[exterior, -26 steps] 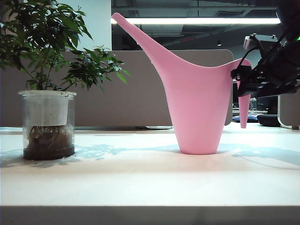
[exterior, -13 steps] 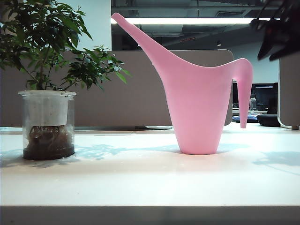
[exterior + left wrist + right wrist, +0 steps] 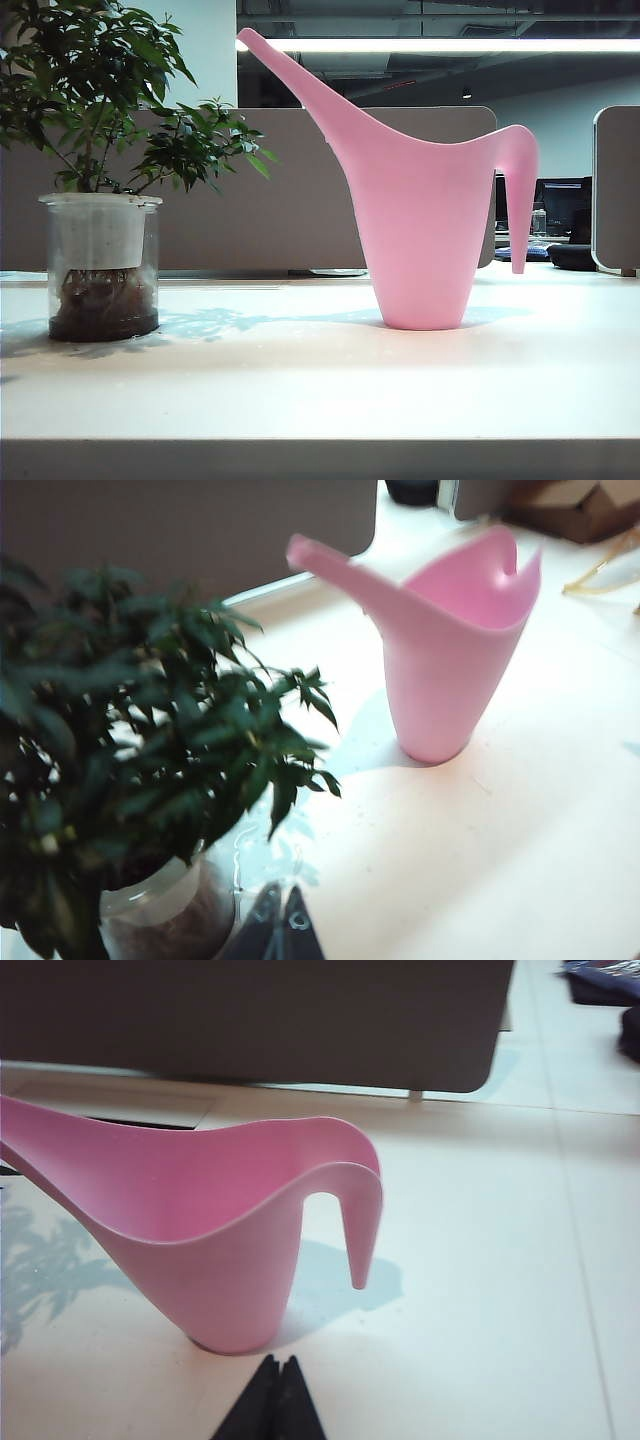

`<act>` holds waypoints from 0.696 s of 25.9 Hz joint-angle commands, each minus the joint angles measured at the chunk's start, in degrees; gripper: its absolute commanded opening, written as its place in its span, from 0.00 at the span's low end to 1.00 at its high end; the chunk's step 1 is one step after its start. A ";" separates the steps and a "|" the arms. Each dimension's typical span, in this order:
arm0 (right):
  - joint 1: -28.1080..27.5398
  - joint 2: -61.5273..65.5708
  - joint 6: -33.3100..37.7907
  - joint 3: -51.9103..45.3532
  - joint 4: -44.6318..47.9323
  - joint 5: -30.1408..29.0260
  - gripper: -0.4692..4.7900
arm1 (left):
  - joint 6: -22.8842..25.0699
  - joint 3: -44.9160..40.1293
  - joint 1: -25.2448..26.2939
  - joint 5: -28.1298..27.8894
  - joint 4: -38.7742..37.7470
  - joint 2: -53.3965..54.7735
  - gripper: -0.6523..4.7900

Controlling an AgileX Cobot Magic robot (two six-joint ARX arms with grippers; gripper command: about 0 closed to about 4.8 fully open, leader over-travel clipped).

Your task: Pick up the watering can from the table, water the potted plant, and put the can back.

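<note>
No readable text, label, brand, number or sign anywhere in these views: none on the watering can [image 3: 420, 210], none on the pot of the potted plant [image 3: 100, 265], none on the worktop [image 3: 330, 390].

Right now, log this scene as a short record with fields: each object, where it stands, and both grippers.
can: tall pink plastic watering can, upright on the table, spout toward the plant, nothing holding it
plant: leafy green shrub in a clear cylindrical pot, upright, left of the can, apart from it
surface: wide off-white tabletop
left gripper: jaws together, above the table beside the pot, empty
right gripper: jaws shut, empty, above the table short of the can's handle
exterior view: no arm visible
</note>
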 commanded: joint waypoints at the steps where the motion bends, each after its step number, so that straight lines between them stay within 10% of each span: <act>1: 0.04 -7.08 0.33 -2.38 -0.48 1.88 0.08 | 0.15 -6.34 0.07 0.46 6.43 -5.42 0.11; 11: 0.09 -28.39 0.37 -17.75 5.27 3.48 0.08 | -5.62 -22.67 0.07 -1.33 13.49 -14.43 0.11; 18: 0.11 -35.06 3.69 -28.06 8.31 3.48 0.08 | -6.27 -35.21 0.09 0.13 32.98 -14.62 0.11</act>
